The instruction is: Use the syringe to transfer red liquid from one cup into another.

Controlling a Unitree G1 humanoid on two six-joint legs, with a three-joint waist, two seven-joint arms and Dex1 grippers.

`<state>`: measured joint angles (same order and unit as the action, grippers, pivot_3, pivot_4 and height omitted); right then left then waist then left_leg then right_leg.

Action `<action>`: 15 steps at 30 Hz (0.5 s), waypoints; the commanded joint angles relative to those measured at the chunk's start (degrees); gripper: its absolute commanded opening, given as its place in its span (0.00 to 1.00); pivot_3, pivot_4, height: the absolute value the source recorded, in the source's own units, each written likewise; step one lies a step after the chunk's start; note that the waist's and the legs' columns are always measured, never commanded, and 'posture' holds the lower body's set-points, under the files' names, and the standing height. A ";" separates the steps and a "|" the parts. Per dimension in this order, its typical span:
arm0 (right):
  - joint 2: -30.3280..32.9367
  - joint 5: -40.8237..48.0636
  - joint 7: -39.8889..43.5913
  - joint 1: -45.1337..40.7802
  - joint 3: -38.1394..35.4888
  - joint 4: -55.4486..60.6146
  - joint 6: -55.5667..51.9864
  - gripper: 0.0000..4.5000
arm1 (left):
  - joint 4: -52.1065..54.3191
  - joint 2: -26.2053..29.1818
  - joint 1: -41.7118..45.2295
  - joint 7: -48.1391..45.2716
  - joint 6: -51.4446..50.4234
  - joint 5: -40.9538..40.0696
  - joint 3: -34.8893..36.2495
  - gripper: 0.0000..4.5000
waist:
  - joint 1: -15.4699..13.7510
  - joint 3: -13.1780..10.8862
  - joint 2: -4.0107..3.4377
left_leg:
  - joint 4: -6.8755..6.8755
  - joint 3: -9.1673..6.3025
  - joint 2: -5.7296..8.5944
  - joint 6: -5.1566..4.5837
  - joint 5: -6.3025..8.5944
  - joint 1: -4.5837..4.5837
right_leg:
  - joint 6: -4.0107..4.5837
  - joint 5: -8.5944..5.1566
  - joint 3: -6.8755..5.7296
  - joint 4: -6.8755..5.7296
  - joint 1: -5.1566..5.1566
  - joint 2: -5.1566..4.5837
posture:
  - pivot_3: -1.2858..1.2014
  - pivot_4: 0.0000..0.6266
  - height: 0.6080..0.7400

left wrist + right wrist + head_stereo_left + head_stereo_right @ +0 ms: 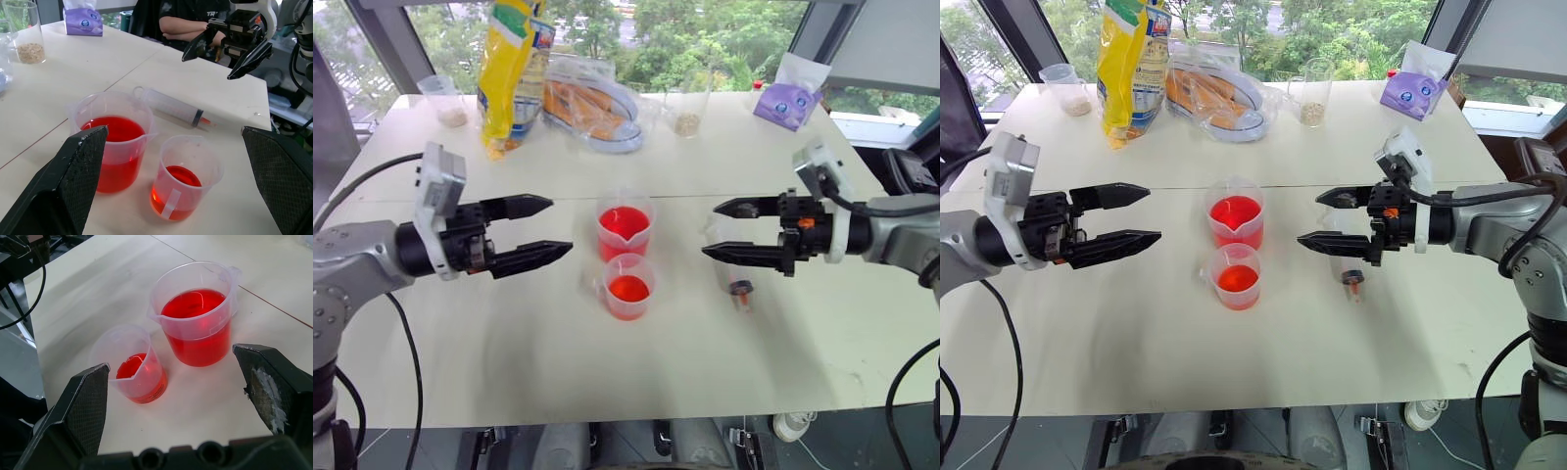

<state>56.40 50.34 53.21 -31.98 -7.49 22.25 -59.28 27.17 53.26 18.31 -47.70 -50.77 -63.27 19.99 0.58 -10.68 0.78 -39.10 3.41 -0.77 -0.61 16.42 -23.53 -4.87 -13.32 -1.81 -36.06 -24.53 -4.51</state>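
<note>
Left eye view, frame left to right: the left end effector [540, 231] hovers above the bench [460, 333] at centre left, its two black fingers spread wide and gripping nothing, aimed toward the middle of the frame. At centre stand the two cups, touching or nearly so: the taller cup [626, 230] behind, well filled with red liquid [624, 222], and the shorter cup [629, 286] just in front, holding a shallower orange-red pool. Their closeness likely keeps the transfer short. Right of centre, the syringe [732, 276] lies flat on the bench, its orange tip toward the lower edge of the frame, untouched. Directly above it, the right end effector [720, 231] hangs with fingers equally wide apart and empty, apparently poised to descend for the pickup. Snack bags [514, 69] and containers line the upper edge of the frame, well apart from the work.
</note>
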 commanded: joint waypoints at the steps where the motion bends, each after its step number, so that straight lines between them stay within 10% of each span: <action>1: 1.09 0.38 0.03 -0.83 -2.03 0.55 0.21 0.98 | 0.66 -0.27 0.20 0.17 0.81 -1.34 1.71 1.00 | 0.00 0.00 0.00 | 0.00 0.00 0.00 0.00 0.00 0.00 | 0.00 0.00 0.00 0.00 0.00 0.00 | 0.52 0.24 1.00; 15: 1.98 1.23 -0.27 0.58 -2.54 1.58 -0.78 0.98 | 1.45 -0.98 0.28 2.06 0.69 -3.65 1.64 1.00 | 0.00 0.00 0.00 | -0.01 0.00 0.00 0.00 0.00 0.00 | -0.02 0.01 0.00 -0.02 0.00 0.00 | 0.52 0.24 1.00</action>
<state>57.37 50.84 53.09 -31.22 -7.50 22.43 -59.89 27.21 52.04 18.32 -45.83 -50.72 -65.80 19.99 0.57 -10.68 0.78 -39.11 3.41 -0.77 -0.61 16.42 -23.53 -4.90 -13.31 -1.80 -36.07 -24.53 -4.50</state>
